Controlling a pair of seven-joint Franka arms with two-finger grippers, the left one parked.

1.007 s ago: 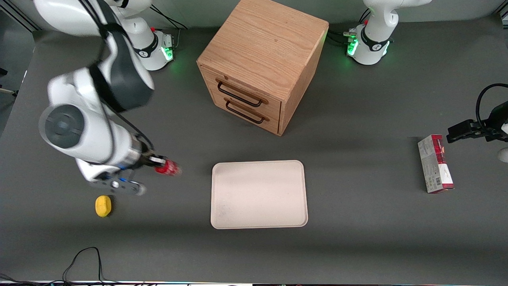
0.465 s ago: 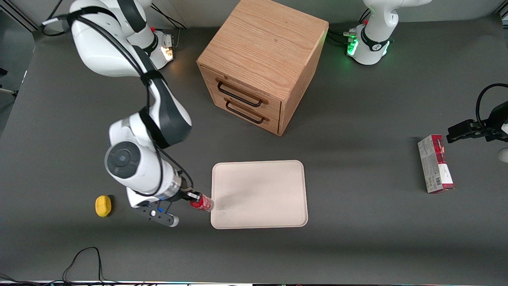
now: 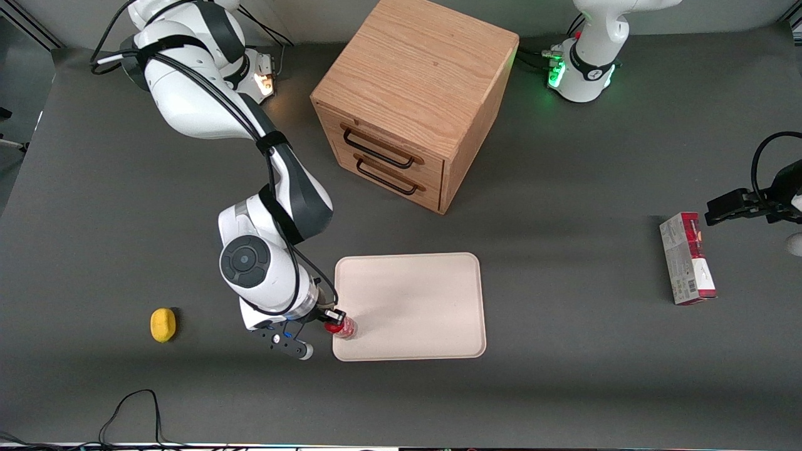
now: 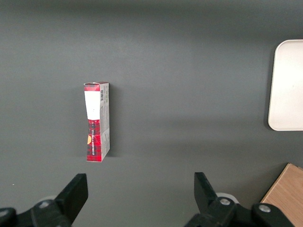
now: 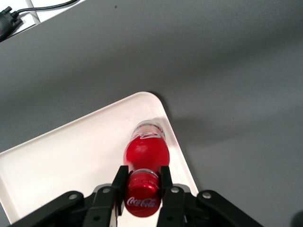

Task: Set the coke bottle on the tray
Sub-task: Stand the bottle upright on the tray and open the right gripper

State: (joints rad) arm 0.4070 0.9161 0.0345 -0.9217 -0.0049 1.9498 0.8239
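The jaws are closed on the neck of the bottle, one black finger on each side just under the red cap. The bottle hangs cap-up from them, its clear base down over the tray, close to the rim near a rounded corner; whether the base touches the tray cannot be told. In the front view the jaws and bottle sit at the tray's corner nearest the camera, at the working arm's end of it. The rest of the tray is bare.

A yellow lump lies on the desk well apart from the tray, toward the working arm's end. A wooden two-drawer cabinet stands farther from the camera than the tray. A red-and-grey carton lies flat toward the parked arm's end of the desk.
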